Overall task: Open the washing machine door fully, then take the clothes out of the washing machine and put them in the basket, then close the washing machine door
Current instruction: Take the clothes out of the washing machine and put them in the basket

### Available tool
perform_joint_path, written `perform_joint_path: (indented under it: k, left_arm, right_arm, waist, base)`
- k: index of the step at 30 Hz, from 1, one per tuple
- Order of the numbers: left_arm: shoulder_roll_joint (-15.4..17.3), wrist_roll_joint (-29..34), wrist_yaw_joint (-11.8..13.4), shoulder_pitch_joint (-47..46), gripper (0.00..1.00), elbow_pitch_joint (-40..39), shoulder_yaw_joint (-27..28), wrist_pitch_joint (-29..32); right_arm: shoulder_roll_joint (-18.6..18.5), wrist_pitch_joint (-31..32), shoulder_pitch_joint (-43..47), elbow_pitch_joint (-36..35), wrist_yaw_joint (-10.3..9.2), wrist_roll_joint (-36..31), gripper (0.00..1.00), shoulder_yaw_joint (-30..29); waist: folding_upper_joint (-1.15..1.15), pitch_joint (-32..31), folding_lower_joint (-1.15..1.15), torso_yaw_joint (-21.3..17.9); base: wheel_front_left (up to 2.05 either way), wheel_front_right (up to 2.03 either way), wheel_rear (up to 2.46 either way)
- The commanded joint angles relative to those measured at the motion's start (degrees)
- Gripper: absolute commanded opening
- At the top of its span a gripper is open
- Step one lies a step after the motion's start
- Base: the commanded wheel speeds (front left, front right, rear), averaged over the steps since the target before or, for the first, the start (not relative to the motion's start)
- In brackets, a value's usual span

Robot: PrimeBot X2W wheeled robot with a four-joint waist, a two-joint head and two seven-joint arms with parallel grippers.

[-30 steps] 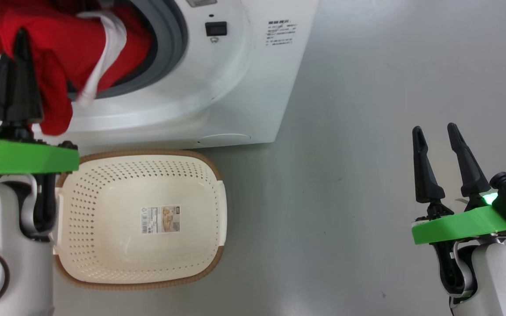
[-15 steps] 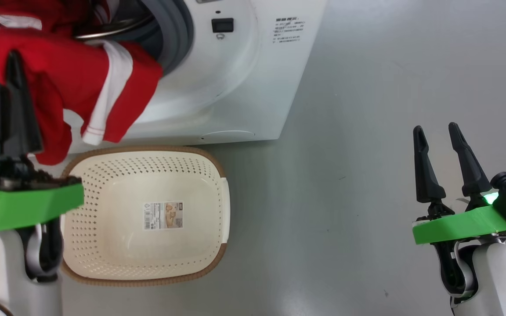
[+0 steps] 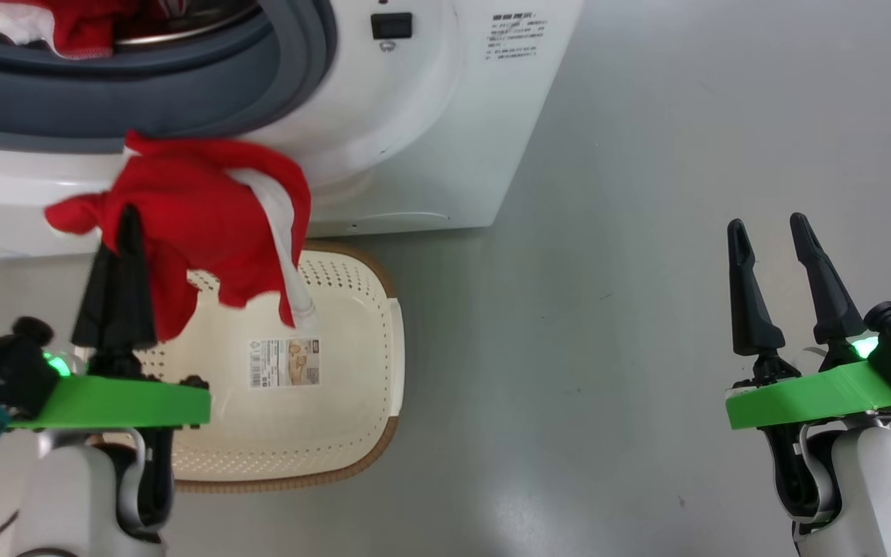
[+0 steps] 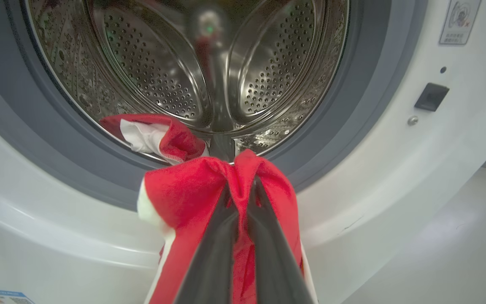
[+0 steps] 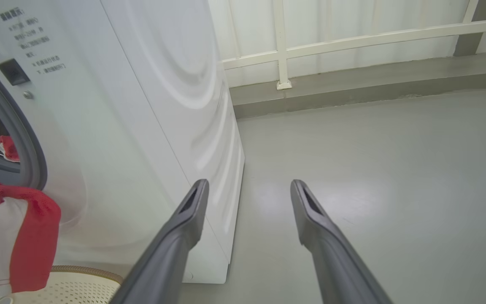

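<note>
My left gripper [image 3: 127,213] is shut on a red garment with a white panel [image 3: 206,224], which hangs over the back left part of the cream basket [image 3: 353,363]. In the left wrist view the closed fingers [image 4: 243,185] pinch that red cloth [image 4: 184,198] in front of the washing machine [image 4: 373,169]. Another piece of the clothes [image 4: 154,137] lies on the lip of the steel drum, and it also peeks out at the top [image 3: 74,27]. The washing machine door is out of view. My right gripper [image 3: 766,224] stands open over bare floor at the right, holding nothing [image 5: 247,185].
The white washing machine [image 3: 430,139] stands right behind the basket. Grey floor [image 3: 608,309] spreads to the right of both. A pale railing and a low kerb [image 5: 352,84] run along the wall beyond the machine.
My left gripper has pulled the red garment out of the drum opening and down, from the gasket to above the basket. The head view has shifted a little. The right arm has stayed put.
</note>
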Motion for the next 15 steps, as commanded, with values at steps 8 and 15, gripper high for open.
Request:
perform_joint_path:
  k: [8, 15]
  left_arm:
    - [1.68, 0.33, -0.32, -0.46, 0.0, 9.93, 0.23, -0.28]
    - [2.5, 0.42, -0.32, -3.51, 0.0, 19.6, -1.07, -0.28]
  right_arm:
    - [-0.37, -0.36, -0.28, -1.8, 0.37, -0.89, 1.0, 1.8]
    - [-0.37, -0.36, -1.16, -2.39, 0.37, -1.02, 1.0, 1.77]
  waist:
    - [0.0, 3.52, 0.0, -0.7]
    - [0.0, 6.97, 0.0, -1.37]
  base:
    - [0.0, 0.0, 0.0]
    - [0.0, 0.0, 0.0]
